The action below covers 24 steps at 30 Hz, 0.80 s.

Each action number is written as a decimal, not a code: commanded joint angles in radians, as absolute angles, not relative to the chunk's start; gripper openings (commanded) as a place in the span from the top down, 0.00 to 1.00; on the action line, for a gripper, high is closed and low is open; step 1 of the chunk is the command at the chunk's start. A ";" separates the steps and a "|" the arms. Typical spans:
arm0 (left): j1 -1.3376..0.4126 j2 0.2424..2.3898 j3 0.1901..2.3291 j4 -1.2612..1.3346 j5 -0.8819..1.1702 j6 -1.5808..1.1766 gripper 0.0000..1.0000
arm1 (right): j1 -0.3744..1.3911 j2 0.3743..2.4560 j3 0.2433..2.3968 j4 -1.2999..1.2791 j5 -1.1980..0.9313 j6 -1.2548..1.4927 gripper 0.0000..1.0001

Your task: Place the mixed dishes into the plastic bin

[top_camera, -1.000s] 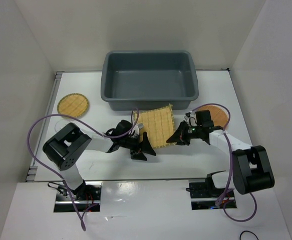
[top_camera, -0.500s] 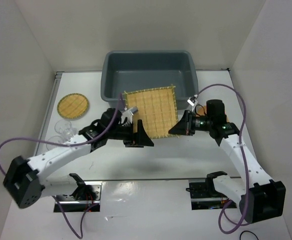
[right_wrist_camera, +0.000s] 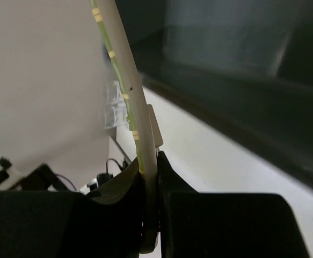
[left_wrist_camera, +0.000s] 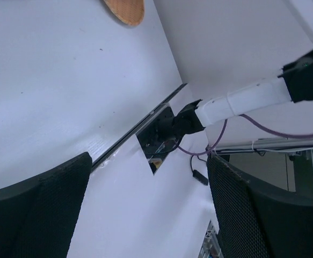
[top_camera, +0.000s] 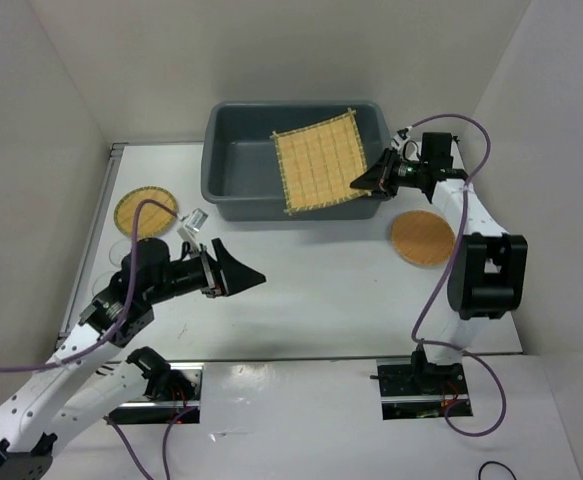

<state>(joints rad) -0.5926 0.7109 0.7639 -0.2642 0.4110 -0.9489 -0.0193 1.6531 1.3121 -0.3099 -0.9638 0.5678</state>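
The square yellow woven mat [top_camera: 321,160] hangs tilted over the right half of the dark grey plastic bin [top_camera: 241,165]. My right gripper [top_camera: 368,181] is shut on the mat's right edge, by the bin's right rim. In the right wrist view the mat's edge [right_wrist_camera: 125,91] runs up from between the closed fingers [right_wrist_camera: 151,215], with the bin wall [right_wrist_camera: 242,80] behind it. My left gripper [top_camera: 241,262] stands open and empty over the table, left of centre; its pads [left_wrist_camera: 38,215] are wide apart. The orange-brown disc [top_camera: 422,237] [left_wrist_camera: 125,9] lies on the right, the yellow-tan disc [top_camera: 146,212] on the left.
White walls close in the table on three sides. The left arm's purple cable [top_camera: 131,225] loops over the yellow-tan disc. The right arm's base [left_wrist_camera: 183,121] shows in the left wrist view, at the table's near edge.
The right gripper has carried the mat from the table up and back over the bin. The left gripper has come off the mat, opened wider and drawn back to the left.
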 commanded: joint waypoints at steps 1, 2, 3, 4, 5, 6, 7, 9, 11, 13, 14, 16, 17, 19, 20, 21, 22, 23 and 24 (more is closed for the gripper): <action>-0.584 0.600 0.729 -0.287 0.338 -1.015 0.06 | -0.012 1.709 1.478 -0.204 -1.005 0.606 1.00; -0.584 0.538 0.716 -0.297 0.327 -1.029 0.06 | -0.012 1.730 1.498 -0.204 -0.996 0.615 1.00; -0.584 0.507 0.692 -0.298 0.318 -1.041 0.06 | -0.012 1.773 1.517 -0.204 -0.985 0.615 1.00; -0.584 0.474 0.680 -0.308 0.296 -1.054 0.06 | -0.012 1.792 1.554 -0.193 -0.985 0.615 1.00; -0.584 0.413 0.669 -0.328 0.285 -1.080 0.06 | -0.012 1.811 1.574 -0.193 -0.985 0.615 1.00; -0.584 0.384 0.660 -0.339 0.285 -1.092 0.06 | -0.012 1.831 1.592 -0.193 -0.974 0.615 1.00; -0.584 0.356 0.646 -0.353 0.269 -1.104 0.06 | -0.012 1.870 1.629 -0.193 -0.965 0.615 1.00; -0.584 0.286 0.637 -0.399 0.244 -1.123 0.06 | -0.012 1.907 1.666 -0.193 -0.951 0.624 1.00; -0.584 0.232 0.627 -0.446 0.223 -1.149 0.06 | -0.012 1.956 1.716 -0.218 -0.907 0.624 1.00; -0.584 0.198 0.627 -0.483 0.207 -1.163 0.06 | -0.012 2.002 1.749 -0.236 -0.884 0.600 1.00; -0.584 0.198 0.627 -0.497 0.186 -1.173 0.06 | -0.012 2.016 1.758 -0.261 -0.846 0.600 1.00; -0.584 0.189 0.646 -0.561 0.154 -1.173 0.06 | -0.012 2.057 1.798 -0.308 -0.748 0.568 1.00; -0.584 0.189 0.658 -0.583 0.117 -1.173 0.00 | -0.012 2.072 1.811 -0.308 -0.727 0.568 1.00; -0.584 0.201 0.689 -0.624 0.088 -1.173 0.00 | -0.012 2.106 1.868 -0.333 -0.694 0.543 1.00; -0.584 0.210 0.689 -0.624 0.077 -1.173 0.00 | -0.012 2.137 1.890 -0.356 -0.669 0.543 1.00; -0.584 0.210 0.701 -0.624 0.065 -1.173 0.00 | -0.012 2.152 1.932 -0.365 -0.643 0.543 1.00; -0.584 0.222 0.701 -0.624 0.064 -1.173 0.00 | -0.012 2.166 1.954 -0.377 -0.629 0.543 1.00; -0.584 0.238 0.701 -0.624 0.055 -1.173 0.00 | -0.012 2.192 1.992 -0.402 -0.597 0.534 1.00; -0.584 0.258 0.701 -0.624 0.055 -1.173 0.00 | -0.002 2.204 2.008 -0.411 -0.586 0.534 1.00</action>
